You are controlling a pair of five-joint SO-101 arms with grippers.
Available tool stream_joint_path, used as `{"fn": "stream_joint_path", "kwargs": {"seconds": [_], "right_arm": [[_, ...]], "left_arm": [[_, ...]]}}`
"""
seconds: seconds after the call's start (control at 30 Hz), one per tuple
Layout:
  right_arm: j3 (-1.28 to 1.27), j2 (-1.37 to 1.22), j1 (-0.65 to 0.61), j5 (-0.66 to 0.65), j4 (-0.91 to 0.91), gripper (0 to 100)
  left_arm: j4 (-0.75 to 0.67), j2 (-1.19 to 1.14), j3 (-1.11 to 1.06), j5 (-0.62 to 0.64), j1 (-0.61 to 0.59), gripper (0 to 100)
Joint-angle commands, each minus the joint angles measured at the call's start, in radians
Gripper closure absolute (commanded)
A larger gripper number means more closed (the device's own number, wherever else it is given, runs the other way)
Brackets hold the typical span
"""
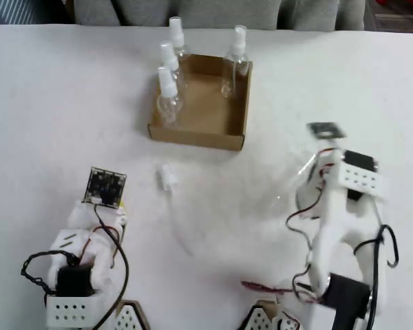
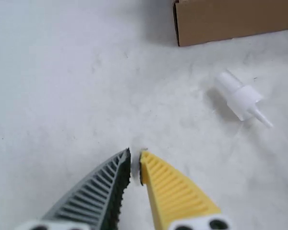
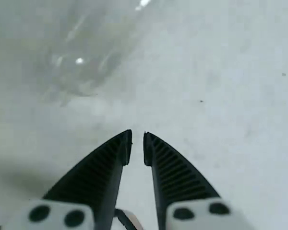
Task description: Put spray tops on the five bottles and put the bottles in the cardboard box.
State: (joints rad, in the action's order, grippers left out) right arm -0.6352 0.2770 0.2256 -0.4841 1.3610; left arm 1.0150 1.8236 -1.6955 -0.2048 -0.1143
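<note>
White spray top (image 2: pixel 240 98) lies on its side on the table, ahead of the left gripper (image 2: pixel 135 167) and off to one side, short of the cardboard box (image 2: pixel 230 21). The left arm is nearer. Both grippers' jaws are nearly closed and empty. The right gripper (image 3: pixel 137 148) faces a blurred clear bottle (image 3: pixel 81 57).

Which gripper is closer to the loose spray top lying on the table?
Left. The left gripper is close to the spray top; the right gripper is farther off, near the clear bottle.

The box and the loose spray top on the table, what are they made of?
The box: brown cardboard, matte, with flat tan walls and a folded corner. The spray top: probably white plastic, smooth and faintly glossy, with a thin moulded tube.
</note>
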Motion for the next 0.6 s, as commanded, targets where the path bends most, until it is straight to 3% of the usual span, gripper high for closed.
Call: {"fn": "stream_joint_path", "kwargs": {"seconds": [0.0,0.1,0.27,0.4,0.57], "right_arm": [[0.034,0.117,-0.091,-0.218,0.176,98.2],[-0.018,0.217,-0.117,-0.509,0.257,98.1],[-0.183,0.404,-0.081,-0.937,0.185,98.1],[-0.302,0.575,-0.056,-1.103,0.039,98.1],[-0.382,0.756,-0.039,-1.28,0.016,98.0]], "left_arm": [[-0.028,0.005,0.002,-0.011,0.012,95],[-0.025,0.005,0.002,-0.011,0.012,95],[-0.023,0.005,0.002,-0.011,0.012,95],[-0.023,0.005,0.002,-0.011,0.012,95],[-0.023,0.005,0.002,-0.011,0.012,95]]}}
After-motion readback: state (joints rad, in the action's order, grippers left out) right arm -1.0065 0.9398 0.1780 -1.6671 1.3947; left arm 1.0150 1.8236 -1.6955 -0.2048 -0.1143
